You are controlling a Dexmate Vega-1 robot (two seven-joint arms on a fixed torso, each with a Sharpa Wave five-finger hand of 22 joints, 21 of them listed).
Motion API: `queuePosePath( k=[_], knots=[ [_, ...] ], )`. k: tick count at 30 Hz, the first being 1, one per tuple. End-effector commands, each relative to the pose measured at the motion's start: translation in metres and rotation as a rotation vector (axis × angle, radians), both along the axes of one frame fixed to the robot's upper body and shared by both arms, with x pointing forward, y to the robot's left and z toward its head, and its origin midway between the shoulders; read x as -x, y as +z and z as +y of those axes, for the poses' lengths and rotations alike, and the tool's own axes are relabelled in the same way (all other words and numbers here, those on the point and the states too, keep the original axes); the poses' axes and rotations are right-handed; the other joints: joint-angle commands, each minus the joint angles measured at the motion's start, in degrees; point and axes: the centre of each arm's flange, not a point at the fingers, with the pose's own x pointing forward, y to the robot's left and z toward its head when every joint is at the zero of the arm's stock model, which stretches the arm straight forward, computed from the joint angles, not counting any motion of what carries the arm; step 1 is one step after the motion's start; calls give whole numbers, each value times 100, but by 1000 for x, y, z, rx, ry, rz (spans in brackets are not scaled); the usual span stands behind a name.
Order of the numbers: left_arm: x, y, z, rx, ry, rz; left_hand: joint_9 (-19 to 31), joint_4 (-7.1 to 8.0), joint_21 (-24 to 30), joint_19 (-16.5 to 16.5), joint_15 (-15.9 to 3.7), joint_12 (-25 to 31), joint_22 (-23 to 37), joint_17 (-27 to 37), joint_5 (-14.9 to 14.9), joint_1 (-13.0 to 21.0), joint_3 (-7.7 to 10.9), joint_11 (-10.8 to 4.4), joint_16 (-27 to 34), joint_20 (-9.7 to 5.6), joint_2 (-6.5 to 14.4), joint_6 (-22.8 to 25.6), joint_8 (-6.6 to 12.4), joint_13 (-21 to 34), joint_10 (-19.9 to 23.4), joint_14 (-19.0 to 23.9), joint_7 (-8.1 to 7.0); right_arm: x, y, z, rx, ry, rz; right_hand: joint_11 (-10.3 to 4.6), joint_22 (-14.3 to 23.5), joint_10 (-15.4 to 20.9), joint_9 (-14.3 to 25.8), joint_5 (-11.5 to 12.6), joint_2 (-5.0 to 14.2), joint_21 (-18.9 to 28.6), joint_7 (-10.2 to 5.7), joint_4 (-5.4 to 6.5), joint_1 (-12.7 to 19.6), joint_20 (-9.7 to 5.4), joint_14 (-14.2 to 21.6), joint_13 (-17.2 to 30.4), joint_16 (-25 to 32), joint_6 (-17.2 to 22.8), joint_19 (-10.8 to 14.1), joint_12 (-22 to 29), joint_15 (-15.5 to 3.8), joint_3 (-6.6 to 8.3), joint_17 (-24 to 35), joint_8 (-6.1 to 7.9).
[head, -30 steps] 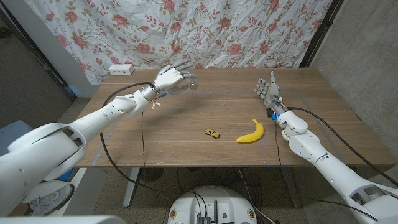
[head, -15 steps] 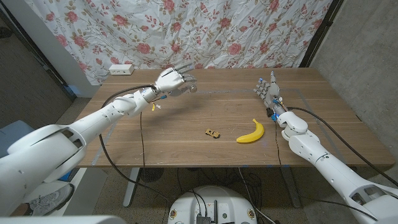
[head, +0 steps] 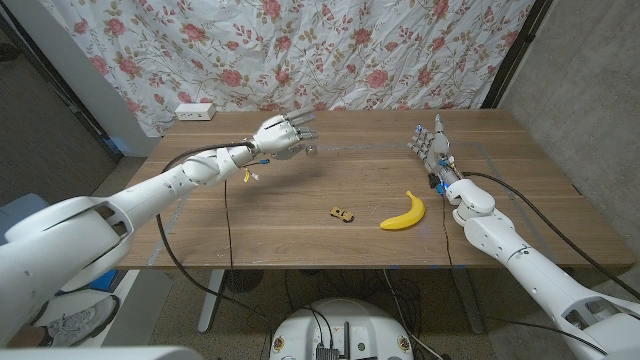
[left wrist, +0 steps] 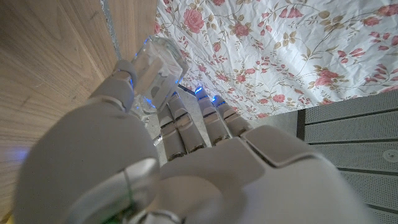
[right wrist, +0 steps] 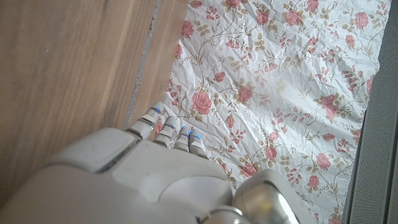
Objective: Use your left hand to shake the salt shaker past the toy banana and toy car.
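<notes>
My left hand (head: 281,134) hovers over the far left-centre of the table and grips a clear glass salt shaker (head: 309,148), which pokes out past its fingertips. In the left wrist view the salt shaker (left wrist: 157,63) sits between the thumb and the fingers (left wrist: 186,121) of my left hand (left wrist: 155,168). A yellow toy banana (head: 404,212) lies on the table right of centre, with a small yellow toy car (head: 342,213) just to its left. My right hand (head: 431,146) stands at the far right of the table with straight fingers, holding nothing; my right hand (right wrist: 155,180) also shows from behind.
A white power strip (head: 195,111) lies at the table's far left corner. A black cable (head: 230,210) runs from my left arm across the wooden table (head: 300,235) toward its front edge. A floral curtain (head: 300,50) hangs behind.
My left hand has tipped the shaker a little lower. The right hand, banana and car stay where they were.
</notes>
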Motion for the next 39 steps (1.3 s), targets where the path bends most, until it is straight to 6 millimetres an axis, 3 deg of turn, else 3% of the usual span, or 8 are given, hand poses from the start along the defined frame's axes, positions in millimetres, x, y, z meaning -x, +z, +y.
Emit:
queuePosePath(
  k=[1,20,39],
  knots=[
    [4,-9,-4,-69,21,-61,12,0,-3,41,-886,2,18,10,42,47,-9,-15,-23,-10,82,395,16,27,-20,71,-404,0,0,0,0,0,0,5,30,-30,21,37,569,35,46,32,-33,0,-33,19,24,-7,40,43,-195,-6,31,19],
    [0,-28,13,-92,69,-55,18,-7,-11,48,-889,-10,18,13,46,117,-35,-15,-26,6,124,397,-19,24,-71,102,-414,0,0,0,0,0,0,-4,30,-39,21,38,569,37,53,32,-32,-9,-37,19,22,-6,45,39,-194,-6,31,19],
    [0,-19,20,-115,89,-80,24,7,-12,61,-890,-16,19,18,44,147,-73,-14,-30,12,179,360,-67,22,-118,113,-431,0,0,0,0,0,0,5,30,-39,21,37,569,34,55,32,-33,0,-35,19,23,-4,39,39,-200,-6,31,20]
  ],
)
